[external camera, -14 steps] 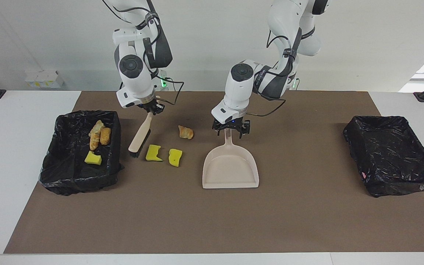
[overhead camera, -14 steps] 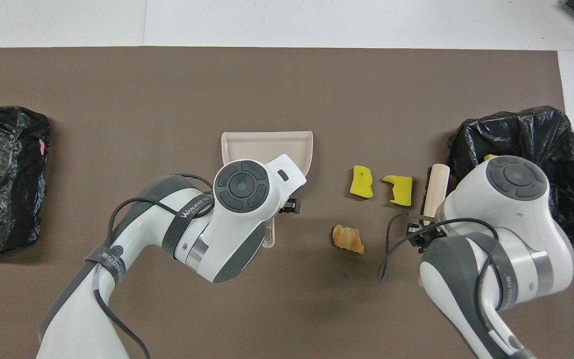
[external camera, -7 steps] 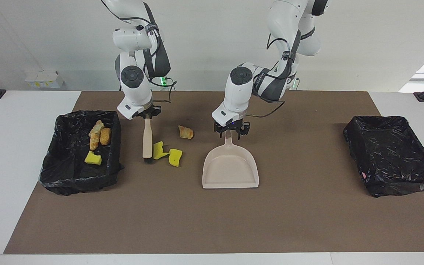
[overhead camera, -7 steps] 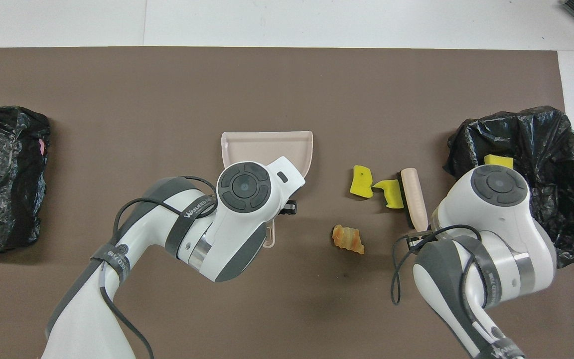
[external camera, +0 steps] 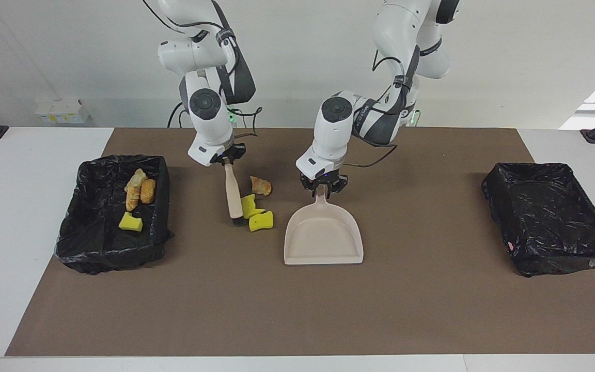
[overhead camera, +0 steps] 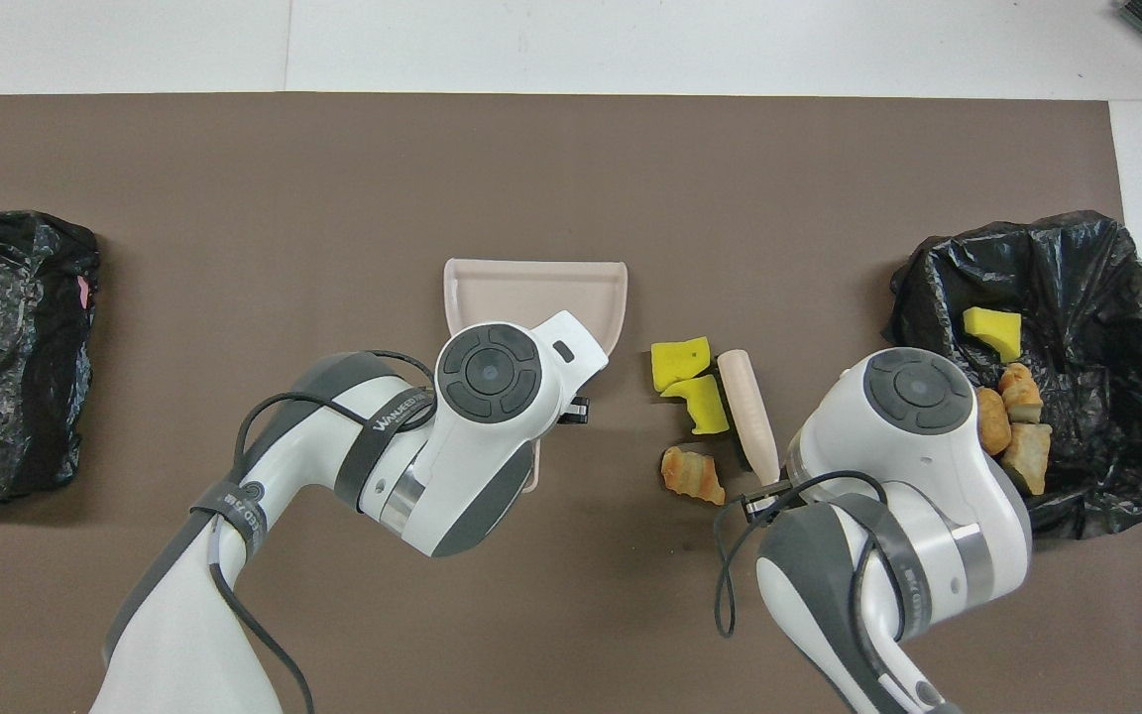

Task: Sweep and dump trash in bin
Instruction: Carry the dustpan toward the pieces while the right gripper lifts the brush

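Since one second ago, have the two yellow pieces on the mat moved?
Yes. The yellow pieces, pushed by the brush, have slid away from the filled bin toward the dustpan, which stayed put.

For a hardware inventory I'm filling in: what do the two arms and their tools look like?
Both arms have glossy white shells with dark grey joint sections and round grey caps. Black cables loop outside each, strapped by black bands with white lettering. The right tool and left tool are small, black and two-fingered.
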{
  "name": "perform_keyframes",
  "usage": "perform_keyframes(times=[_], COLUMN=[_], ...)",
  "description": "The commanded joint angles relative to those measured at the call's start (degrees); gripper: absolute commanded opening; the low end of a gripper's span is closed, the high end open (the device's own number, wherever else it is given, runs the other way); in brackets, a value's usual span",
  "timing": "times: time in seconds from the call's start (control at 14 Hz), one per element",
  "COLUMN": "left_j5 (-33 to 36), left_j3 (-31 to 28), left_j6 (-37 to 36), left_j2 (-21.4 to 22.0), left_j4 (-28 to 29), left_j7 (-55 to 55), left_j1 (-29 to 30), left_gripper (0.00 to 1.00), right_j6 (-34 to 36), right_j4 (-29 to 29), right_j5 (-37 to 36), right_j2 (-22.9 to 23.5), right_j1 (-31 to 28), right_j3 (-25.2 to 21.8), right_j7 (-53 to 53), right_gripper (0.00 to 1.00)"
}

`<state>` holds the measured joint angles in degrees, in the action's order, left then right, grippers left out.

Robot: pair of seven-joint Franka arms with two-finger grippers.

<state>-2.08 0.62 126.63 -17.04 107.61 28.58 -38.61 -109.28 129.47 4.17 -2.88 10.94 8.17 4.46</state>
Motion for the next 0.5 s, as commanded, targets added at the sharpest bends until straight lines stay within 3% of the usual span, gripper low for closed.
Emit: perform_keyframes(times=[0.0, 0.29, 0.43], left_j5=[1.0, 4.6, 4.6], left_j3=[-1.2, -1.2, -1.2], left_j6=[-1.9, -6.7, -10.6], left_j2=[1.5, 5.0, 7.4], left_j4=[0.1, -0.2, -0.2], left_j7=[-0.1, -10.5, -21.3], left_j1=[0.2, 4.8, 8.0], left_gripper=[0.03, 0.1, 0.1], right_j6=[2.2, 6.4, 3.6], right_j4=[-3.2, -6.4, -2.8], right_j5=[0.5, -2.9, -3.3], right_j2=[1.5, 0.9, -1.0], right_j1=[-0.9, -2.7, -4.7], right_j3=[0.0, -0.5, -0.4], right_j7=[0.0, -0.2, -0.2], right_gripper=[0.0, 0.0, 0.0])
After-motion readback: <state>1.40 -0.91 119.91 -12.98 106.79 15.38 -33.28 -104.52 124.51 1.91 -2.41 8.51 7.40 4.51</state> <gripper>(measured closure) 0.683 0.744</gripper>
